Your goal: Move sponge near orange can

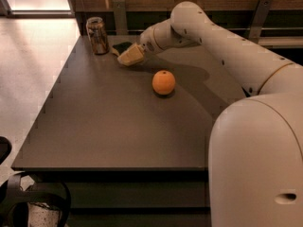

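Observation:
The orange can stands upright at the table's far left corner. The sponge, a dark green pad, lies on the table just right of the can, partly hidden behind my gripper. My gripper is at the sponge's near right edge, low over the table, with the arm reaching in from the right. I cannot tell whether it touches the sponge.
A round orange fruit sits on the dark table right of centre, in front of the gripper. A wall with a rail runs behind the far edge. The table's left edge drops to the floor. My white arm body fills the lower right.

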Controlling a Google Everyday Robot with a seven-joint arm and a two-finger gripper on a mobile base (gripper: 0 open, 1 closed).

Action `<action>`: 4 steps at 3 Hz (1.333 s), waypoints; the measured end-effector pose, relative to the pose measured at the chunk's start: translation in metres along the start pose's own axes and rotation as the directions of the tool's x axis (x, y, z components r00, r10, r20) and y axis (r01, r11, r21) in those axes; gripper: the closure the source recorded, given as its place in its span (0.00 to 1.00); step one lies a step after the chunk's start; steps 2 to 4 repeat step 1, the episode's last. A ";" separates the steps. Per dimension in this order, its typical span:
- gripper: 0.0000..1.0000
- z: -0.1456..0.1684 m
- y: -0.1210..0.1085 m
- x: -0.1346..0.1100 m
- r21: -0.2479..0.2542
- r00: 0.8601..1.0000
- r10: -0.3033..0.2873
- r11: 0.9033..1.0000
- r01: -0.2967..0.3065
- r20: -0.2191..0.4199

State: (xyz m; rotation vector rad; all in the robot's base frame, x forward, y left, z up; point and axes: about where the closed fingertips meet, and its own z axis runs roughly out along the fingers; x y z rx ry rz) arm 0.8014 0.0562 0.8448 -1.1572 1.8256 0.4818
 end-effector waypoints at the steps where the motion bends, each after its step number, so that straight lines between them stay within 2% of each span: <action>1: 0.00 0.000 0.000 0.000 0.000 1.000 0.000 1.000 0.000 0.000; 4: 0.00 0.000 0.000 0.000 0.000 1.000 0.000 1.000 0.000 0.000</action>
